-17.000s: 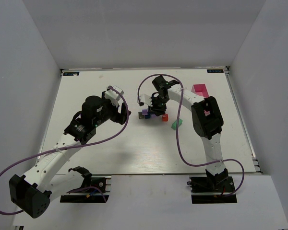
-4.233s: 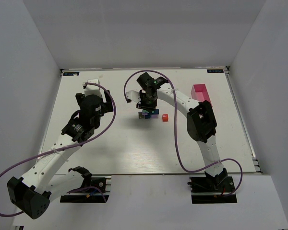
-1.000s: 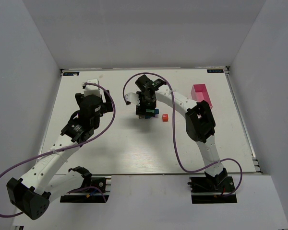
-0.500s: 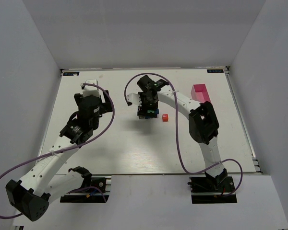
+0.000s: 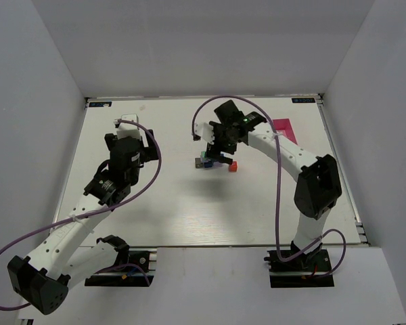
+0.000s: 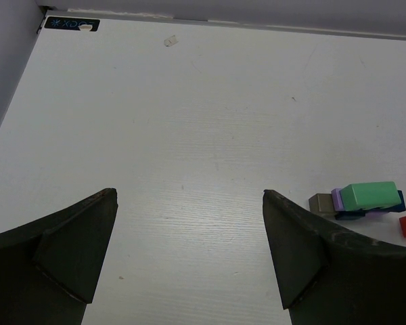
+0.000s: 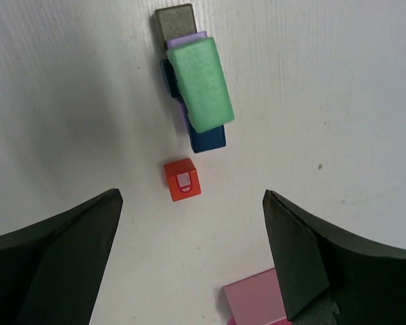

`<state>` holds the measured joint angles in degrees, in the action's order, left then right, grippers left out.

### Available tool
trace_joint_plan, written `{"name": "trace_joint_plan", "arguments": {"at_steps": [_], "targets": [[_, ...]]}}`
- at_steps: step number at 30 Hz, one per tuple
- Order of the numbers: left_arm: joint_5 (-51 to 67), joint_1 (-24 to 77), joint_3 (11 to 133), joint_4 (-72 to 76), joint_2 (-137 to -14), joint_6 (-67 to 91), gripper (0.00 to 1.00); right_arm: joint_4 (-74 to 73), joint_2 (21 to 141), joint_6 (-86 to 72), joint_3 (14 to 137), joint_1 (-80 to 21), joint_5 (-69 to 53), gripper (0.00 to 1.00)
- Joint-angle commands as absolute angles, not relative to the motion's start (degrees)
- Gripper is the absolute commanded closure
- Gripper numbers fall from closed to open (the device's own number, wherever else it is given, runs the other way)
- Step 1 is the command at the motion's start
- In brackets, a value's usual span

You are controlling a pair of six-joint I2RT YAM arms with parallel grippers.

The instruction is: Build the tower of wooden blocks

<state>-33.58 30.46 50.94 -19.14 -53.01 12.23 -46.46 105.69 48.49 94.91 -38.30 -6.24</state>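
- One loose red block point(image 7: 183, 179) lies just beside the wood block tower point(image 7: 197, 81), mid-table and not touching it; we judge it the next pick.
- Above both hangs the right gripper point(image 5: 219, 145), jaws spread, holding nothing. We'd centre on the red block and drop straight, clear of the stack.
- Well left, the left gripper point(image 6: 189, 203) is spread and empty.
- Right wrist view shows green topping purple and blue, with grey at the end; the top view half hides this.
- Left wrist view gives the stack's side profile.

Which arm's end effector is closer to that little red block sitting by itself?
Right. The right end effector hangs open almost directly over the red block. The left end effector, also open, is well off to the block's left.
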Motion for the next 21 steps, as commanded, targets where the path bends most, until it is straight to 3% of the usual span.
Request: {"name": "trace_joint_plan", "arguments": {"at_steps": [1,4,10,15,21], "targets": [[-31.99,30.23,50.45,-17.58,-52.2,10.99,0.01,-39.82,100.99,44.13,91.42,-32.29,-13.25,0.1],[-29.71,30.23,49.93,-17.05,-52.21,10.46,0.01,-36.92,99.84,44.12,88.6,-28.15,-20.44,0.1],[-27.95,30.23,49.92,-17.05,-52.73,9.93,0.01,-38.25,99.06,57.63,84.12,-24.43,-32.5,0.21],[-27.43,30.23,49.92,-17.05,-52.73,9.93,0.01,-35.25,99.31,64.76,79.28,-25.13,-33.92,0.24],[-27.42,30.23,49.92,-17.05,-52.73,9.93,0.01,-29.1,101.59,62.75,78.48,-26.8,-30.5,0.24]]}}
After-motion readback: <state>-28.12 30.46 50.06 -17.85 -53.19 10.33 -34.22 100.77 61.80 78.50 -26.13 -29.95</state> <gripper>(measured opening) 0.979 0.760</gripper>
